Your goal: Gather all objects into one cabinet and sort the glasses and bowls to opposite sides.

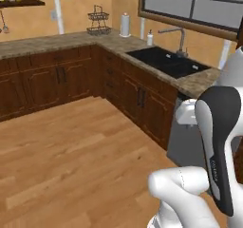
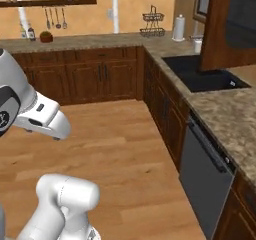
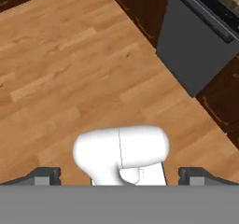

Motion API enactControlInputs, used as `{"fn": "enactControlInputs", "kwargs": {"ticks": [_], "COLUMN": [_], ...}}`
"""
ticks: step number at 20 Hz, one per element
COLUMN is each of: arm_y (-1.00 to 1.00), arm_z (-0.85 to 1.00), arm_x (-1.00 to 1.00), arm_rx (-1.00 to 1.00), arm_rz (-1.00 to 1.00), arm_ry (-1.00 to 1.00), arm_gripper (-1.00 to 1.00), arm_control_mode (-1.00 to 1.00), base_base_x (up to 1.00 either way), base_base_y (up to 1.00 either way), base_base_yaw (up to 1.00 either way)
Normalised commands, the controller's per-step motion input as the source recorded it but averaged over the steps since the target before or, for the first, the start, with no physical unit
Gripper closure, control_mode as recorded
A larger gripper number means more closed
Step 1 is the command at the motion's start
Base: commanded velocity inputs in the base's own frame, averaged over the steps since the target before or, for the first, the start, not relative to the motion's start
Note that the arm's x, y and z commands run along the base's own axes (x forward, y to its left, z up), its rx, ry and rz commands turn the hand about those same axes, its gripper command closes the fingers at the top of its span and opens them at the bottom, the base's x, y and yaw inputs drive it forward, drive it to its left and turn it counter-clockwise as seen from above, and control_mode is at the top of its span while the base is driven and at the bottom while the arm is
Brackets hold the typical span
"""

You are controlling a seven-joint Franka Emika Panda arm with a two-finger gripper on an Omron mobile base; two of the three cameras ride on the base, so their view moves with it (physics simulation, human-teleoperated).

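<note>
Heads up, you've got none of the mugs or bowls in front of you right now, so I can't tell you where they sit; what you have is kitchen. In the hand view the two-finger gripper (image 3: 119, 175) points down at the light wooden plank floor (image 3: 60, 69), its dark finger tips (image 3: 44, 175) sitting wide apart at the bottom corners with nothing between them, so it's spread open and empty. The grey dishwasher front (image 3: 196, 45) is up at about 2 o'clock in that view. From the left base camera, the black sink (image 1: 166, 61) set in the speckled stone counter (image 1: 57, 41) is at roughly 1 o'clock, with a white paper towel roll (image 1: 125, 24) and a black wire basket (image 1: 98, 23) behind it around 12. In the right base view the dark reddish-brown wooden cabinet door (image 2: 231, 26) hangs at 2 o'clock, which I'd guess belongs to the cabinet you're filling. My take on handling: the mugs are probably light, stiff and slick, so pinch the wall across the rim rather than the handle. The big wooden bowl will likely be the heaviest, so grab its rim. The small blue bowl should take a rim pinch too.
</note>
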Motion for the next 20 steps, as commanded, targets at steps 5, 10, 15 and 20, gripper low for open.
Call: {"fn": "enactControlInputs", "kwargs": {"ticks": [5,10,15,20], "arm_y": [0.0,0.0,0.0,0.0], "arm_z": [0.0,0.0,0.0,0.0], "arm_x": [0.0,0.0,0.0,0.0], "arm_rx": [0.0,0.0,0.0,0.0], "arm_rz": [0.0,0.0,0.0,0.0], "arm_ry": [0.0,0.0,0.0,0.0], "arm_gripper": [-1.0,-1.0,-1.0,-1.0], "arm_control_mode": [1.0,1.0,1.0,1.0], "base_base_x": [0.0,0.0,0.0,0.0], "base_base_y": [0.03,0.0,0.0,0.0], "base_base_yaw": [0.78,0.71,0.73,0.79]}}
